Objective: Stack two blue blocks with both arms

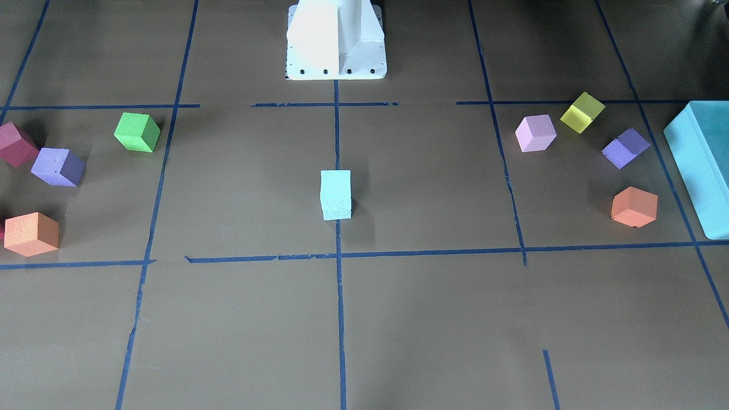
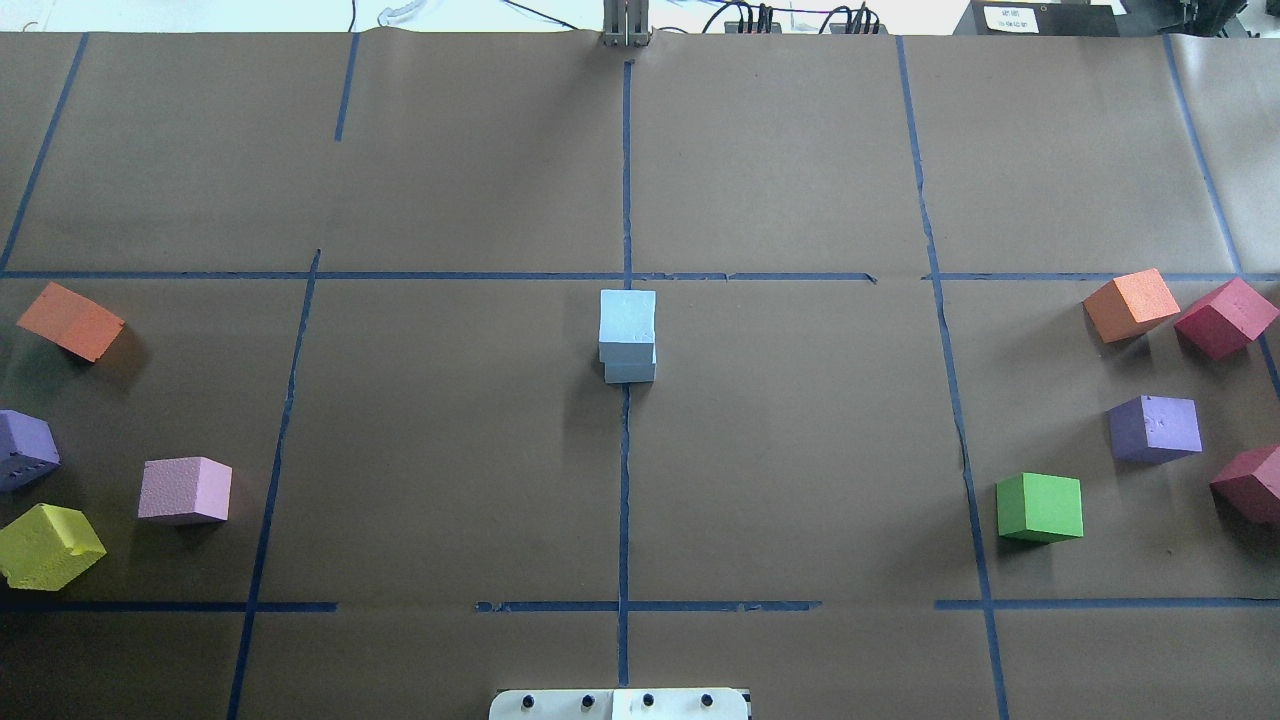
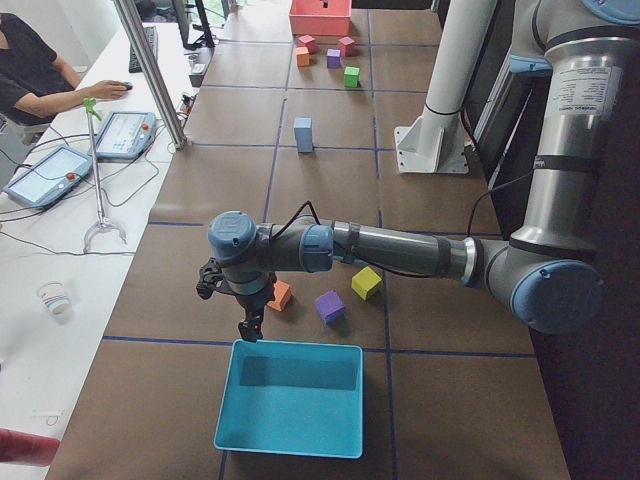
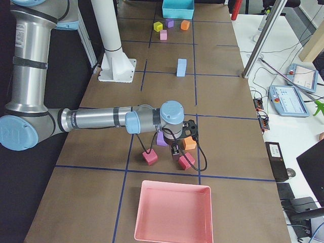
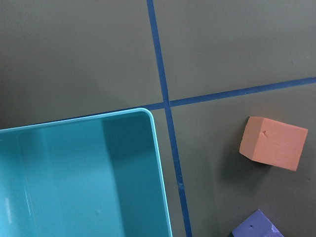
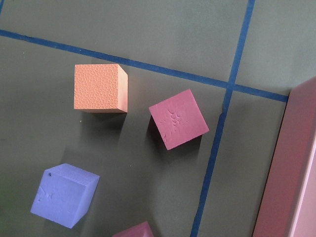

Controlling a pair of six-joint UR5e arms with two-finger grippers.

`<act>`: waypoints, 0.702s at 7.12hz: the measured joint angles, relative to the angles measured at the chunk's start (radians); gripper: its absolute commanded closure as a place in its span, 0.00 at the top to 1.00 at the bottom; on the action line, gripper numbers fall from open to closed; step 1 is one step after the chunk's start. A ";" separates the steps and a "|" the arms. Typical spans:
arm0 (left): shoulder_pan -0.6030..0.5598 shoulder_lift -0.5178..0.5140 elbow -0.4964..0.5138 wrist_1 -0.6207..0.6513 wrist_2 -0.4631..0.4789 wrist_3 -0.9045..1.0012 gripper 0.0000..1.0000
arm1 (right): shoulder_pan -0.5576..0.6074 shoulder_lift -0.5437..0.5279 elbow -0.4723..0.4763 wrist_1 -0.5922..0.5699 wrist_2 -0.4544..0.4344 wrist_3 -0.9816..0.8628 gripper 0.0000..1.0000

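The two pale blue blocks stand stacked, one on top of the other, at the table's middle on the centre tape line [image 1: 336,195]. The top block [image 2: 628,318] sits slightly offset on the lower one [image 2: 631,371]. The stack also shows in the exterior left view [image 3: 303,134] and the exterior right view [image 4: 181,67]. No gripper touches it. My left gripper [image 3: 248,328] hangs far from the stack, by the teal box's rim. My right gripper [image 4: 174,151] hangs over the cubes near the pink tray. Both show only in the side views, so I cannot tell if they are open or shut.
A teal box [image 3: 290,400] lies at the left end with orange [image 5: 273,143], purple [image 1: 625,148], yellow [image 1: 582,112] and pink [image 1: 535,132] cubes near it. A pink tray [image 4: 172,212] lies at the right end with orange [image 6: 100,88], maroon [image 6: 178,119], purple [image 6: 64,195] and green [image 2: 1040,507] cubes. A person sits beyond the table [image 3: 35,75].
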 measured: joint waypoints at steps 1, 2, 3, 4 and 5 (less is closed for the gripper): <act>0.001 0.008 -0.003 -0.017 0.001 0.000 1.00 | 0.001 -0.002 0.000 -0.002 -0.001 0.001 1.00; 0.001 0.012 -0.003 -0.028 0.002 -0.001 1.00 | 0.001 -0.003 0.001 -0.003 -0.003 0.001 1.00; 0.002 0.013 -0.005 -0.033 0.001 -0.001 1.00 | -0.002 -0.002 0.003 -0.005 -0.011 0.001 1.00; 0.002 0.014 -0.006 -0.035 0.000 -0.001 1.00 | -0.015 -0.003 0.008 -0.007 -0.037 0.001 1.00; 0.001 0.015 -0.011 -0.036 -0.001 -0.002 1.00 | -0.030 -0.007 0.013 -0.008 -0.069 0.002 1.00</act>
